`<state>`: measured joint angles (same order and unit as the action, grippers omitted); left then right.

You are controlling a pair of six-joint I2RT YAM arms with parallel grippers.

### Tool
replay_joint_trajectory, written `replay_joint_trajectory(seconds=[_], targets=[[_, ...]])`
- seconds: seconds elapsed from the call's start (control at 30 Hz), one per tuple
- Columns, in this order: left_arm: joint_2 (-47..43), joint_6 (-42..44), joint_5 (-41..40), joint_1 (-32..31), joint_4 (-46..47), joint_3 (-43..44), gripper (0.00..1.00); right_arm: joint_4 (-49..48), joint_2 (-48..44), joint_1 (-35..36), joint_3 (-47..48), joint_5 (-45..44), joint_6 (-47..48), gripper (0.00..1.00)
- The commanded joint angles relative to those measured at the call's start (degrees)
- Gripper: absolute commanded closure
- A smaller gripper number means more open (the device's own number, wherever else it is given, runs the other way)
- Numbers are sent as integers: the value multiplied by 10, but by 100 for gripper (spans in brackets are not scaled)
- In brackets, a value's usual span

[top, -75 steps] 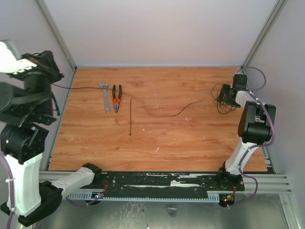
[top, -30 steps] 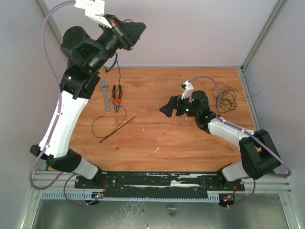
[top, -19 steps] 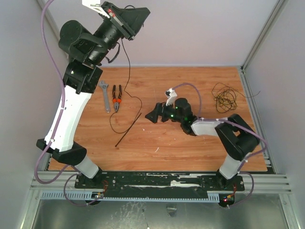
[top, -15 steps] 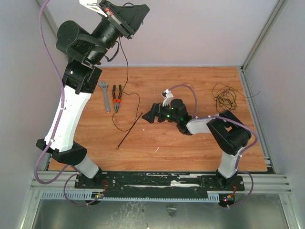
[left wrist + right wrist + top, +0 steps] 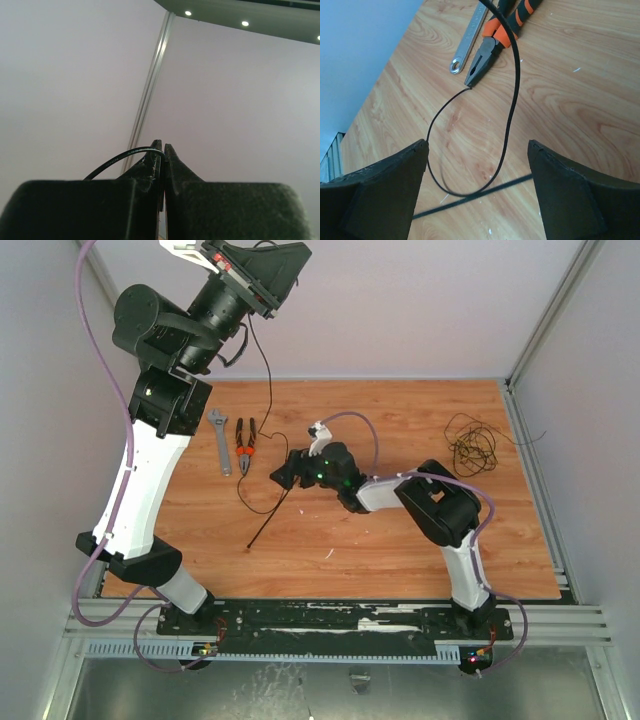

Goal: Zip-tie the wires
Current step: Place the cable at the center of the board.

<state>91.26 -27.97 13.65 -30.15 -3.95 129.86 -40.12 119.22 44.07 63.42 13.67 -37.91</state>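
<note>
The right arm has swung further left across the table than it was half a second ago, and its gripper now hangs just beside the upper end of the zip tie. The left arm has hardly moved from its high pose.

Up top, the left gripper (image 5: 163,150) has its fingers pressed together, and they pinch the long thin black wire strand (image 5: 125,152) right at the tips. From there we follow the black wire strand down to the wooden table (image 5: 400,550), where it curls into one open loop. Its free end lies right by the nose of the orange-and-black-handled pliers (image 5: 495,42). A silver wrench (image 5: 467,42) lies alongside the pliers, on their left in the overhead view.

The right gripper (image 5: 477,147) has its fingers spread wide with nothing between them. In its wrist view we see the loop framed in that gap. The straight thin black plastic zip tie (image 5: 485,192) runs slantwise across the wood below, flat on the table, and crosses the bottom of the loop. We cannot tell whether the fingers touch the zip tie.

Over by the far right edge, the loose tangle of thin dark wires (image 5: 470,445) sits on the wood, well apart from both grippers.
</note>
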Motion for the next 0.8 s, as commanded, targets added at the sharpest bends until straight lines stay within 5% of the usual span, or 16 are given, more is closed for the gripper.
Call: replay_joint_trajectory(seconds=[0.0,0.37,0.67,0.77], targets=[[-4,-5,4,-2,18,14,100,23,32,13,43,-28,9,19],[-11,-1,-3,-2,19,1,100,34,80,24,68,-22,17,41],[-26,10,-19,-2,16,-15,100,63,17,24,33,-56,66,97],[-33,16,-25,-2,12,-23,100,108,-30,16,18,-78,100,100]])
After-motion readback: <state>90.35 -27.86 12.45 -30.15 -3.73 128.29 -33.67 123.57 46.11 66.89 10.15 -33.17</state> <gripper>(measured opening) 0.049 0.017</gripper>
